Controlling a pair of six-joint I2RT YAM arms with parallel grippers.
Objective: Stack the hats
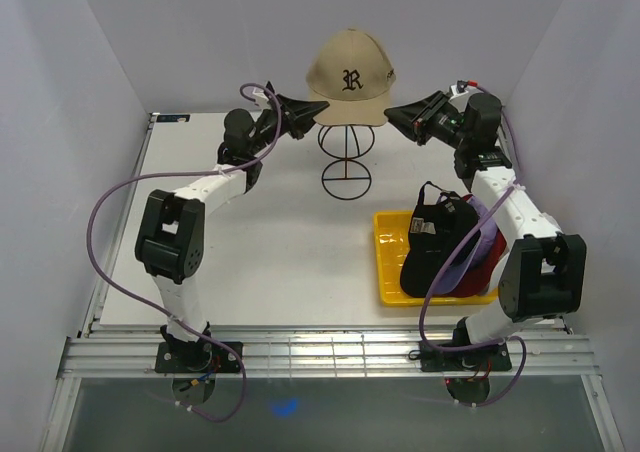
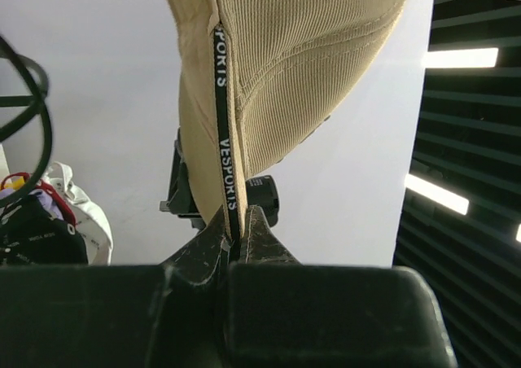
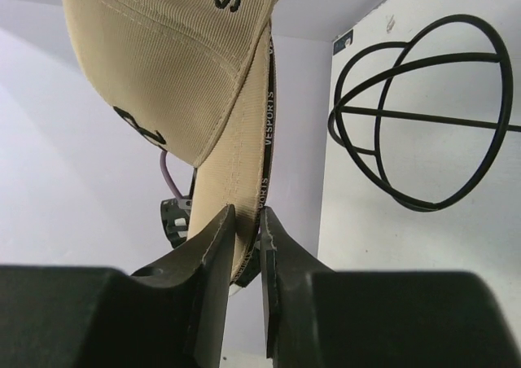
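A tan hat (image 1: 348,67) with a black letter on its front hangs above the black wire stand (image 1: 345,157), held by my left gripper. My left gripper (image 1: 312,107) is shut on the hat's left rim, the fabric and its black inner band pinched between the fingers (image 2: 236,221). My right gripper (image 1: 392,114) is closing on the right rim (image 3: 247,221). The tan hat (image 2: 285,59) (image 3: 163,59) fills the top of both wrist views. The stand's wire head (image 3: 423,116) shows bare beside it. A black hat (image 1: 440,227), a purple one (image 1: 470,252) and a red one (image 1: 490,262) lie piled in the yellow tray.
The yellow tray (image 1: 385,257) sits at the right, near the right arm's base. The wire stand rises from a round foot at the table's back middle. White walls close in the back and both sides. The pile of hats (image 2: 32,230) shows low in the left wrist view.
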